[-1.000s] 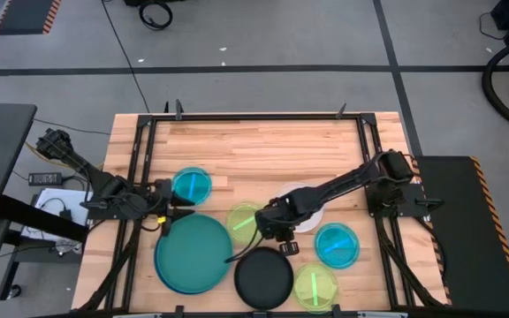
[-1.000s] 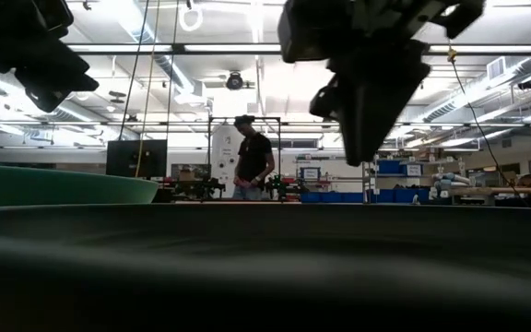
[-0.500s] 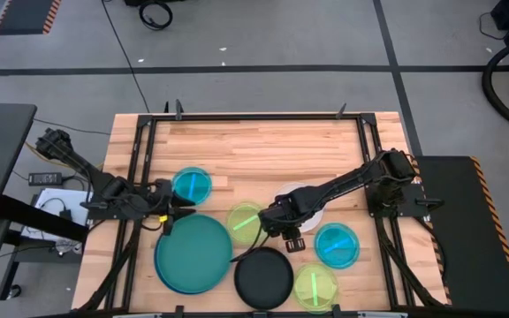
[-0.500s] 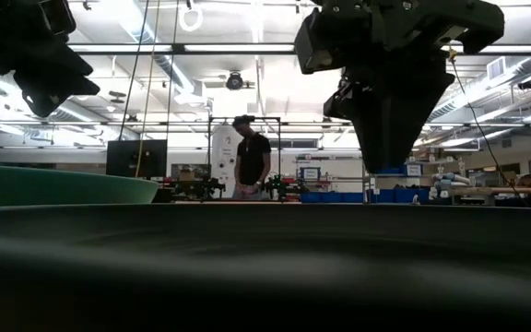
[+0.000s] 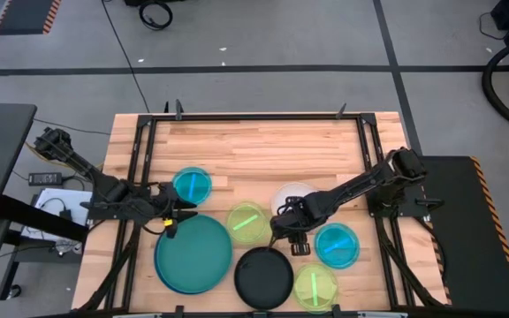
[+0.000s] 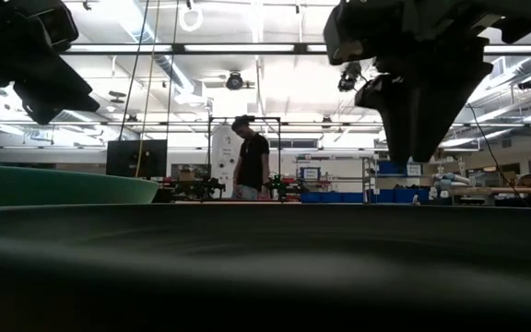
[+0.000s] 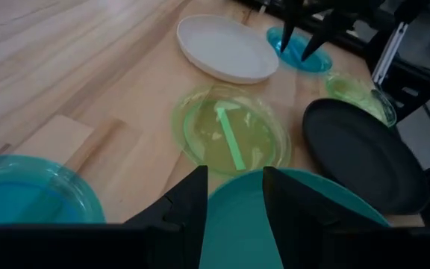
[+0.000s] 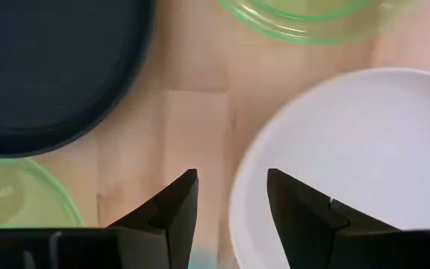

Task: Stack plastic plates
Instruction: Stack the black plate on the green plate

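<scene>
A teal plate (image 5: 193, 254) lies on a blue plate at the near left. A black plate (image 5: 263, 278) lies near the front edge. Lime-green plates lie at centre (image 5: 247, 223) and front right (image 5: 315, 287). Cyan plates lie at left (image 5: 191, 185) and right (image 5: 337, 246). A white plate (image 5: 294, 194) lies right of centre. My left gripper (image 7: 234, 205) is open above the teal plate's far-left rim (image 7: 275, 224), clear of it. My right gripper (image 8: 230, 209) is open, pointing down above the bare wood between the white plate (image 8: 349, 164) and the black plate (image 8: 51, 67).
A black metal frame (image 5: 254, 116) runs round the wooden table. Bare wood (image 5: 263, 150) fills the far half. A person (image 6: 250, 164) stands far off in the room beyond the table.
My right gripper has gone toward the table's right edge and a little toward its near edge, keeping its height, staying open. It has come off the centre lime-green plate's side, and more of the white plate shows. No plate has moved.
</scene>
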Motion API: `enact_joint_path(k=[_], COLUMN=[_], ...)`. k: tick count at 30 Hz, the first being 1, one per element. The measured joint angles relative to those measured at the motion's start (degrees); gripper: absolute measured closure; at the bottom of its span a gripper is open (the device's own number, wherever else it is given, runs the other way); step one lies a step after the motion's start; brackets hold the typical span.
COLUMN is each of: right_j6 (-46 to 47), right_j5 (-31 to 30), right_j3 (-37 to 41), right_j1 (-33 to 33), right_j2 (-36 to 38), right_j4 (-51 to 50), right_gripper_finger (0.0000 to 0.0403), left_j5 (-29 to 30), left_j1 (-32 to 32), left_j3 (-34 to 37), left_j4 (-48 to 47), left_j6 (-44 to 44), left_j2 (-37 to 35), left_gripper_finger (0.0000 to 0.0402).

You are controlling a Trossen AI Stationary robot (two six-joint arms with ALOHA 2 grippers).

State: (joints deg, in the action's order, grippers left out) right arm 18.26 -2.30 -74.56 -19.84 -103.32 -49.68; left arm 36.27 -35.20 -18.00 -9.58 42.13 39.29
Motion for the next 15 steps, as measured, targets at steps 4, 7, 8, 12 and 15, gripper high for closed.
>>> enact_joint_path(k=[4,7,8,12,15], right_j6=[2.9,4.6,5.2,7.8,10.3], right_j5=[-2.0,-0.4,1.0,6.7,8.3], right_j3=[3.2,5.9,6.8,9.3,9.7], right_j1=[-0.6,-0.7,-0.7,-0.3,0.0], right_j2=[2.6,4.3,4.9,5.6,5.1], right_j4=[2.2,6.5,8.4,16.0,18.5], right_gripper_finger=[0.0231,0.0231,0.0231,0.0234,0.0235], left_j5=[0.0,0.0,0.0,0.0,0.0], left_j1=[0.0,0.0,0.0,0.0,0.4], left_j3=[0.0,0.0,0.0,0.0,0.0], left_j4=[0.5,1.6,1.9,2.2,2.2], left_j6=[-2.6,-4.2,-4.9,-6.6,-6.8], left_j2=[0.0,0.0,0.0,0.0,0.0], left_gripper_finger=[0.0265,0.0265,0.0265,0.0265,0.0265])
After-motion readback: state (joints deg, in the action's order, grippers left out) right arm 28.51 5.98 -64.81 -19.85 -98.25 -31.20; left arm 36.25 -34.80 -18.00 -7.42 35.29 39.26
